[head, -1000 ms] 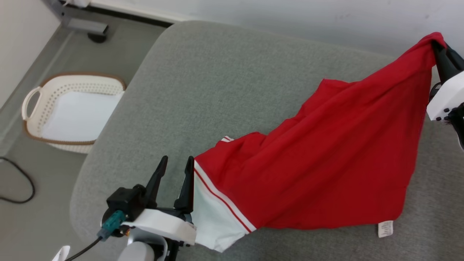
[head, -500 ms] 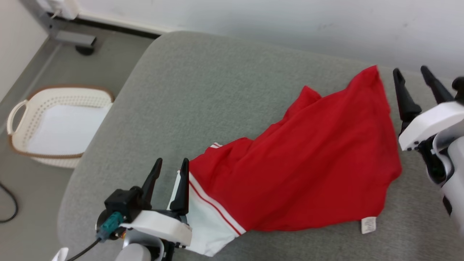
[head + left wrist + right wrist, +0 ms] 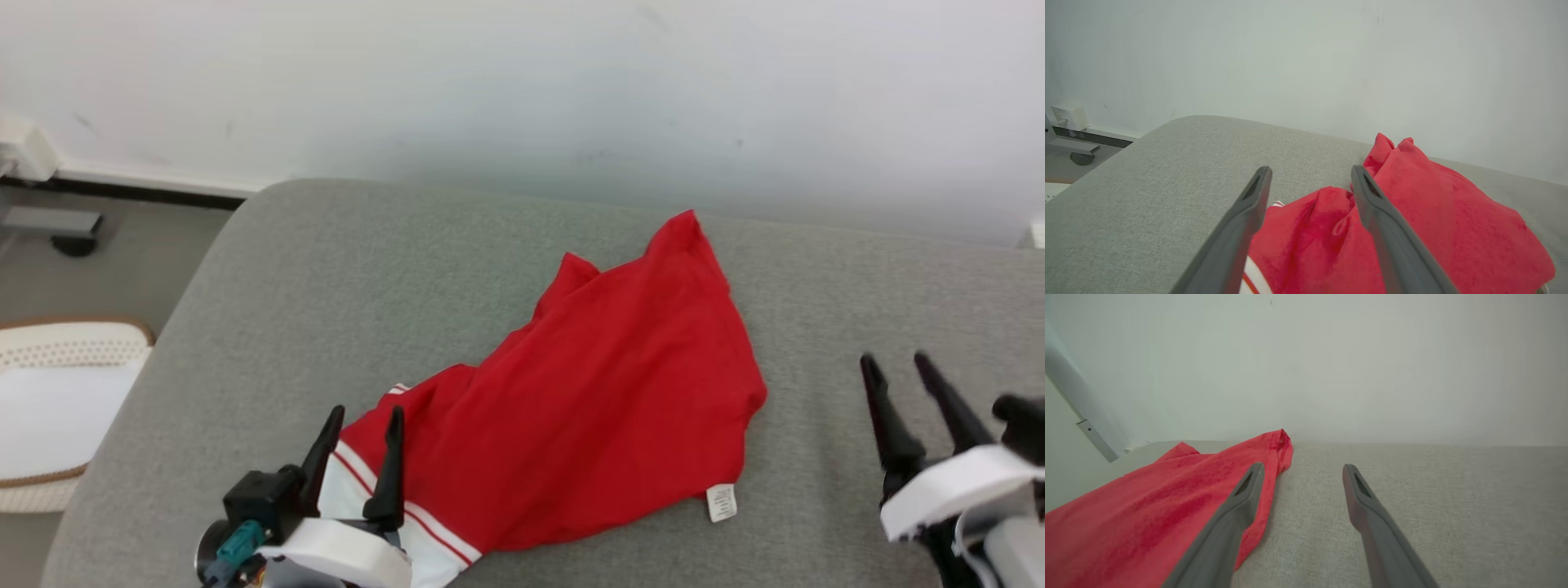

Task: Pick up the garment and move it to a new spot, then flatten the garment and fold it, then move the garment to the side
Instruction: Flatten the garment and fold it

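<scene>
On a grey cushion [image 3: 506, 245] against a pale wall [image 3: 522, 82], a red garment [image 3: 604, 392] lies rumpled near the middle, its white striped hem [image 3: 420, 555] toward the robot. The left gripper [image 3: 366, 415] hangs open over that hem, gripping nothing. The right gripper [image 3: 895, 361], likewise open and empty, hovers apart to the garment's right. A white basket [image 3: 82, 353] sits on the floor [image 3: 98, 269] at left.

The garment [image 3: 604, 392] is thin red cloth, matt and softly creased, with a white band at the lower left of the head view. The cushion [image 3: 408, 269] under it is grey woven fabric (a little rough to the eye). The basket [image 3: 65, 353] at the left edge looks like perforated cream plastic. The wall [image 3: 522, 98] is matt.
</scene>
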### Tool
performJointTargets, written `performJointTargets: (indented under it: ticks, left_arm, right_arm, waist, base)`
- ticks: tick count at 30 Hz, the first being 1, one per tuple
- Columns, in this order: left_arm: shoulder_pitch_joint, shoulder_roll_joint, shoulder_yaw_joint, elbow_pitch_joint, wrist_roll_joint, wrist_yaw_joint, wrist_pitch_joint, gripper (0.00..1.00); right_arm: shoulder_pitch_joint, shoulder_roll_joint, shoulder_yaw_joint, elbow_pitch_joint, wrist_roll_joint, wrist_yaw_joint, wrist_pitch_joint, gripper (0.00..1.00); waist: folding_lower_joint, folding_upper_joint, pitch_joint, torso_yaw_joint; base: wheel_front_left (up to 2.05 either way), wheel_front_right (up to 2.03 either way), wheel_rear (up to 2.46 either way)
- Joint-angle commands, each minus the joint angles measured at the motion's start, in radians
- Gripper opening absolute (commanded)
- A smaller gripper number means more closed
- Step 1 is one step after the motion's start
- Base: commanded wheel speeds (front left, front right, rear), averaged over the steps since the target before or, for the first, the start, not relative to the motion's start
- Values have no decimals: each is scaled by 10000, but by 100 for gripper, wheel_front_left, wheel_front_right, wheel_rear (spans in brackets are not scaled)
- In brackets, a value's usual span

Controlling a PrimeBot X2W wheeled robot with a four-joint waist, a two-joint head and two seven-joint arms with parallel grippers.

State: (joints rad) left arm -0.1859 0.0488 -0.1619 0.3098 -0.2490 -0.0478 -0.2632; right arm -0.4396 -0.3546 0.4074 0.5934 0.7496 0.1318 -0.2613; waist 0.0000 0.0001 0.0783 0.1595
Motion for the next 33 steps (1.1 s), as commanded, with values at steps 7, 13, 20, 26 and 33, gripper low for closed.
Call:
performJointTargets:
  ticks: [7,13,20,26,33]
  left_arm:
    - [139,48,53,75,208,-120,-14,100]
    - [75,43,-2,113,188,-171,-14,100]
    - [-96,40,-53,129,23,-152,-14,100]
    - [-203,38,-197,184,-154,-86,-14,100]
    - [-169,38,-221,212,-250,-28,-14,100]
  right_arm:
    - [1415,456,-194,-437,-237,-23,-33,100]
    - [1267,681,105,30,-686,-23,319,100]
    - [444,1212,608,978,-764,-23,1270,100]
    - [-174,1423,956,2283,-862,-23,2372,100]
    - [-339,1880,1368,2923,-997,20,2803,100]
  waist:
    - [0,-1,-344,-315]
    - [0,-1,-238,-86]
    - [0,-1,79,365]
    - [0,-1,230,786]
    - [0,-1,326,1092]
  base:
    - [0,0,0]
    - [0,0,0]
    - [0,0,0]
    - [0,0,0]
    - [0,0,0]
